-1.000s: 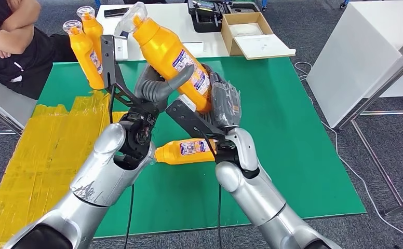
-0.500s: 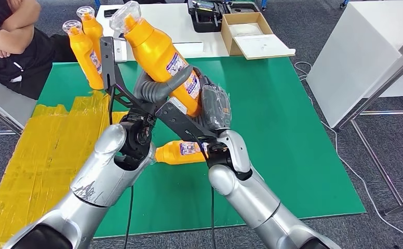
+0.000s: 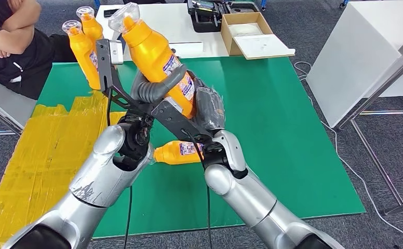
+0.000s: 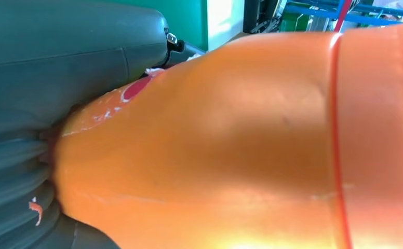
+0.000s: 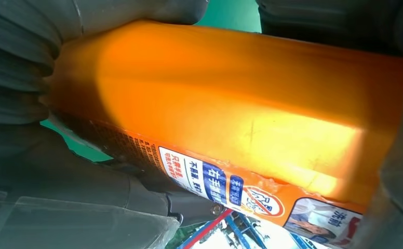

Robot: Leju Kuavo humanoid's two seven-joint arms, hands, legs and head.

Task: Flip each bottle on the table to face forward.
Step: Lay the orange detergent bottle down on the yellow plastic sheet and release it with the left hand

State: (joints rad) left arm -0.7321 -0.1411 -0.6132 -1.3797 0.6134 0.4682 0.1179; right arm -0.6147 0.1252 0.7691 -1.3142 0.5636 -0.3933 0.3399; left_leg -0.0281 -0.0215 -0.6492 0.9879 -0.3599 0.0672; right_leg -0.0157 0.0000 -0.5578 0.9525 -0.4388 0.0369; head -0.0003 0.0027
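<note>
Both arms meet above the green bench [image 3: 293,129], and between them a large orange bottle [image 3: 155,57] is held up off the surface, tilted so that its clear cap [image 3: 122,14] points up and away toward the far left. The left robot hand [image 3: 155,88] grips the bottle around its middle: a thick grey thumb curls across the front of the bottle just over the printed label [image 3: 177,78], and the left wrist view shows the ribbed grey palm pressed flat against the orange body. The right robot hand [image 3: 210,106] is closed on the lower end of the same bottle, its clear-covered back turned outward; in the right wrist view its grey fingers [image 5: 137,10] wrap the orange side on two edges, with the label's blue and white print beside them. Neither robot hand has its fingers spread; both are wrapped tight on the bottle.

A second orange bottle [image 3: 176,152] lies on its side on the green bench below the wrists, label up, cap end pointing left. Two more orange bottles [image 3: 85,46] stand upright close together at the far left edge of the bench, next to a seated person [image 3: 12,36] with folded arms. Yellow tape [image 3: 38,155] covers the left part of the bench. Beyond it, an open cardboard box [image 3: 246,31] sits on a white table
</note>
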